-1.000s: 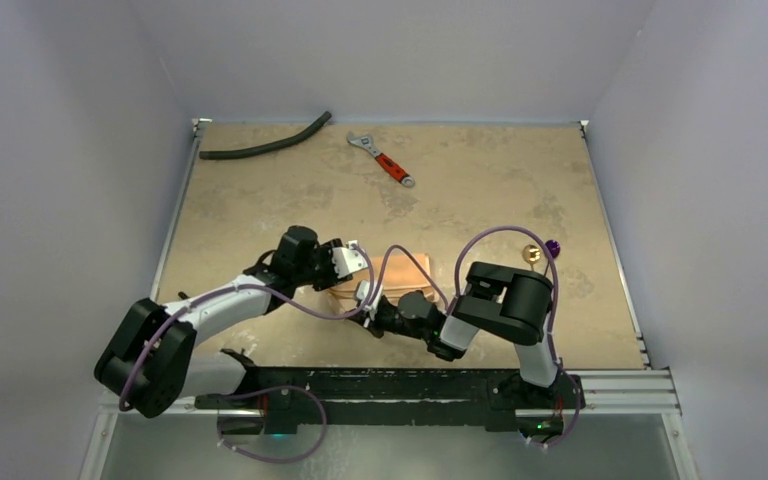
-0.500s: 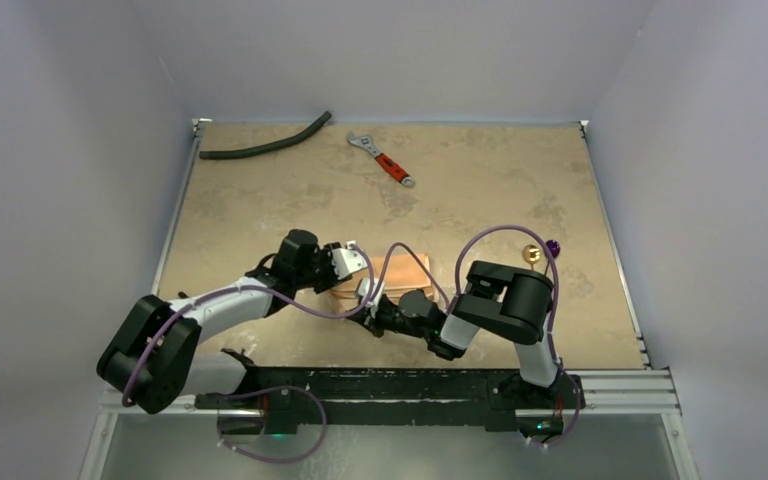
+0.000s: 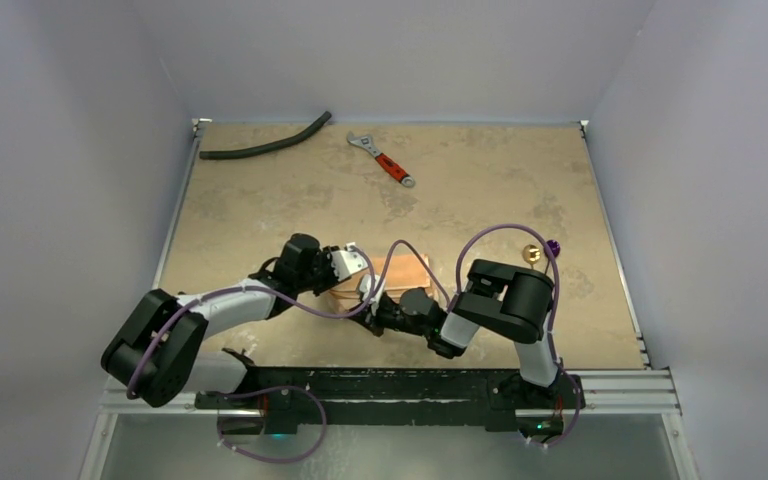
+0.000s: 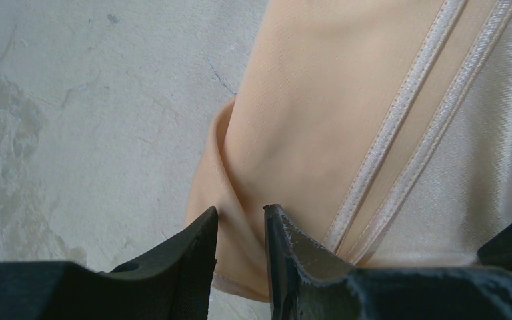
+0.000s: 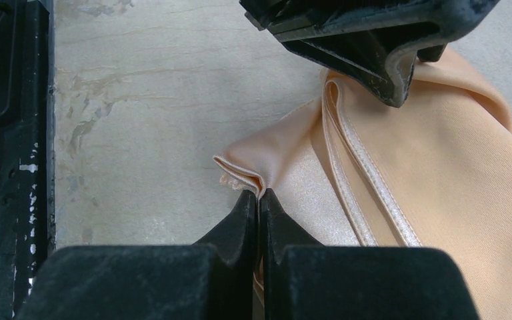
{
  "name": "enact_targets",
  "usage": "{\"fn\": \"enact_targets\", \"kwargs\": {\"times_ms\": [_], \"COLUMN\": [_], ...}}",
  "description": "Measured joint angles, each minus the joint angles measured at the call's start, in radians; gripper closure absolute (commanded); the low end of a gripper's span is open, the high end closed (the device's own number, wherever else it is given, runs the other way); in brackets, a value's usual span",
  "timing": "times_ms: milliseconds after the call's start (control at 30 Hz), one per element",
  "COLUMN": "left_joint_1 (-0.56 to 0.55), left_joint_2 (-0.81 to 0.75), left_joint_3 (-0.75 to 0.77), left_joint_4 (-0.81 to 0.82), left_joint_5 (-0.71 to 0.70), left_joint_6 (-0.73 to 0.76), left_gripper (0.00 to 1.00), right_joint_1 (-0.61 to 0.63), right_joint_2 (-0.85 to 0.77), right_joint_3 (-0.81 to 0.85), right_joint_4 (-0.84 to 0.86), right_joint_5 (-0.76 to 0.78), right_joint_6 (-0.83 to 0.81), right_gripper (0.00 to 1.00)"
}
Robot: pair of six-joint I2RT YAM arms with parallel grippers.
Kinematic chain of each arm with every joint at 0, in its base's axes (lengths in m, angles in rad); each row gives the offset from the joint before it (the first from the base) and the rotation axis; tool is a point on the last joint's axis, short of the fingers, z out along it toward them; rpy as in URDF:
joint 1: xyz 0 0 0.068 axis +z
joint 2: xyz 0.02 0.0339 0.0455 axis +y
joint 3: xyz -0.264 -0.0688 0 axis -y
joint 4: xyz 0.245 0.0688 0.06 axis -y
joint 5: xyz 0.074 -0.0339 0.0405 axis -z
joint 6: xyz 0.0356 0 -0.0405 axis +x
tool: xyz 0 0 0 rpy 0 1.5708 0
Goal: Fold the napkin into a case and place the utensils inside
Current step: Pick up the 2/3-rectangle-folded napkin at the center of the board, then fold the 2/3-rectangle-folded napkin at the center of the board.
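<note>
Right tool: fingers pressed together, pinching a small puckered corner of the plain peach-orange cloth napkin. The corner is drawn up off the surface where the fingertips meet.

Left tool: fingers stand narrowly apart, astride a raised fold at the napkin's edge. The cloth runs into the gap between them. Whether they bite on it I cannot tell. In the right wrist view this tool hangs low over the cloth's hemmed border, just beyond the right tool's pinch.

Napkin: folded into a compact, layered bundle, with two satin hem bands running side by side across its upper face. It lies flat on the mottled beige desk, near the front edge, between the two tools, which meet it at its left end.

Utensils: small gold-coloured and dark purple pieces on the desk just beyond the right arm's elbow, apart from the napkin and outside it. Their outline is too small to make out.

Far side of the desk: a red-handled steel wrench and a curved black hose near the back wall, well apart from the cloth
</note>
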Motion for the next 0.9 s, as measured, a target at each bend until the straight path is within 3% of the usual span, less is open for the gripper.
{"fn": "enact_targets", "kwargs": {"times_ms": [200, 533, 900], "left_joint_1": [-0.001, -0.001, -0.016], "left_joint_2": [0.018, 0.019, -0.051], "left_joint_3": [-0.002, -0.004, -0.102], "left_joint_4": [0.027, 0.063, 0.109], "left_joint_5": [-0.015, -0.032, 0.009], "left_joint_6": [-0.018, -0.019, 0.057], "left_gripper": [1.00, 1.00, 1.00], "right_joint_1": [-0.002, -0.048, -0.135], "right_joint_2": [0.000, 0.000, 0.000], "right_joint_3": [0.000, 0.000, 0.017], "right_joint_4": [0.000, 0.020, 0.035], "right_joint_5": [-0.013, -0.056, -0.216], "right_joint_6": [0.005, 0.066, 0.172], "right_gripper": [1.00, 1.00, 1.00]}}
